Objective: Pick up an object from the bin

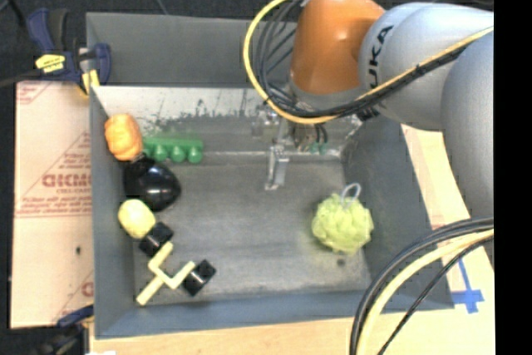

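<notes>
— Where did we find the tool (277,168)?

— In the camera view it hung low over bare floor of the bin (249,229), near the back wall and about midway across. We could not tell whether it stood wide or narrow.

— And what lay nearest?

— A yellow-green puff (342,224), nearer the front and to the view's right, apart from the tool. A green row of knobs (173,151) lay by the back wall to the left. Along the left wall we saw an orange lump (123,137), a black lump (151,185), a yellow ball (135,218) and a cream-and-black piece (170,272).
</notes>
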Controlling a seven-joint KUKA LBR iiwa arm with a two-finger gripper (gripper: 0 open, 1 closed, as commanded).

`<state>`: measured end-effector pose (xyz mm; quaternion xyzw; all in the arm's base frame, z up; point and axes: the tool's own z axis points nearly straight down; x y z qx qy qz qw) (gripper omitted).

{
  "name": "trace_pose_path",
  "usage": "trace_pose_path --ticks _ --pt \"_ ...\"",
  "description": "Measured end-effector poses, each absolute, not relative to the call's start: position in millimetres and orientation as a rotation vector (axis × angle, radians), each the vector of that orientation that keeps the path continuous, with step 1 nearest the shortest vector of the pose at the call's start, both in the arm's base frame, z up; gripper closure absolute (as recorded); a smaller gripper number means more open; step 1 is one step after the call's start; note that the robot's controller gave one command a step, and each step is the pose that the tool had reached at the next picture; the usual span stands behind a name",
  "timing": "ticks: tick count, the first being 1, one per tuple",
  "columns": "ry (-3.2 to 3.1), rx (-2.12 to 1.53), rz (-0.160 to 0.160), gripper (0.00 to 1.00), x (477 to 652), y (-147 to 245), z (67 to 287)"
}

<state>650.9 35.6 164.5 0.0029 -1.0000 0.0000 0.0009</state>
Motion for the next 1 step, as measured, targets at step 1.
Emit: trace_pose_path --ticks 1 --pt "-3.146 0.009 -0.001 0.00 651.7 35.6 169.5"
